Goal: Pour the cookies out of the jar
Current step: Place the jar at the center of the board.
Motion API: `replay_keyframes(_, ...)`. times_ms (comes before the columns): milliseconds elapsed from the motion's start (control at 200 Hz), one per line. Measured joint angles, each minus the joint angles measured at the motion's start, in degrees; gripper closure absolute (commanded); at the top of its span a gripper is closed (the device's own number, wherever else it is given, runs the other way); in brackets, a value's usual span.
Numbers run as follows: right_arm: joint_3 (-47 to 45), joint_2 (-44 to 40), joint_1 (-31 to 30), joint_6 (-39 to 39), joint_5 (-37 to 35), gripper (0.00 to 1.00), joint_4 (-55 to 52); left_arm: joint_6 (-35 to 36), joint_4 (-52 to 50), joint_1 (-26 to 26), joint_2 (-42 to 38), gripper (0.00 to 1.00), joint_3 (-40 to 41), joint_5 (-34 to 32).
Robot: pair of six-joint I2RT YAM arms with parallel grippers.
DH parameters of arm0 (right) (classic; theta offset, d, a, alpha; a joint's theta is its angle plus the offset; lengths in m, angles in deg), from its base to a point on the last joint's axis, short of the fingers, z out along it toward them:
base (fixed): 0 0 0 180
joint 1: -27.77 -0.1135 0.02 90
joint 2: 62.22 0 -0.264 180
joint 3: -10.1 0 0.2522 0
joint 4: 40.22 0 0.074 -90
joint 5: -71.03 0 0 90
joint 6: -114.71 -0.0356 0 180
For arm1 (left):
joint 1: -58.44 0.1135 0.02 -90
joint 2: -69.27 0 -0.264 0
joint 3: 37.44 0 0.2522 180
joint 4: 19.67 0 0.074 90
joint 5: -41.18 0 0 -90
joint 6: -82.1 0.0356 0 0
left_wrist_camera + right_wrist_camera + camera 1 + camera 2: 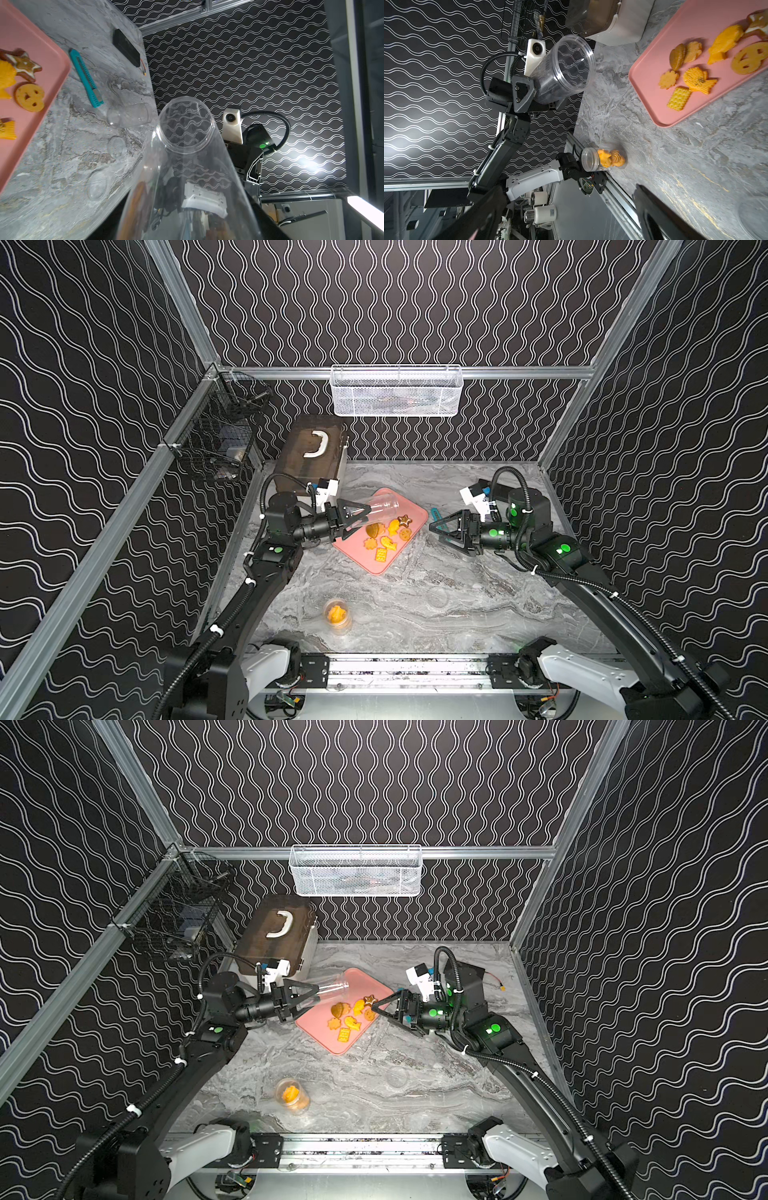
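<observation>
Eight cookies (388, 537) lie close together on the pink tray (318, 1028), and I see them in both top views. Most are orange-yellow. One is a brown star, one is a brown round, one has a smiley face and one is a rectangle with dots. My left jaws are pinching the clear jar (376, 508) by its bottom end. The jar is tipped on its side up in the air, with its open mouth over the far part of the tray, just beside the cookies. It looks empty in the right wrist view. My right jaws are spread wide and hold nothing. They hang over the worktop (415, 614) near the right edge of the tray, pointing at it. A small jar (337, 616) with orange bits in it stands on the worktop near my base, well apart from the tray. A blue knife (86, 78) lies just beside the tray.
</observation>
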Motion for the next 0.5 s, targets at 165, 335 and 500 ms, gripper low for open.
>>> replay_keyframes(165, 0.9, 1.31, 0.0, -0.92, 1.73, 0.0, 1.55, -7.39, 11.45, -1.79, 1.95, 0.51, 1.22, 0.24)
replay_keyframes(335, 1.2, 1.68, 0.0, -1.49, 2.69, 0.0, 3.21, -10.88, 18.43, -4.0, 2.58, 0.51, 1.27, 0.44)
replay_keyframes(500, 1.42, 1.79, 0.0, -2.78, 3.23, 0.0, 4.63, -11.19, 18.82, -6.95, 2.1, 0.51, 0.83, 0.44)
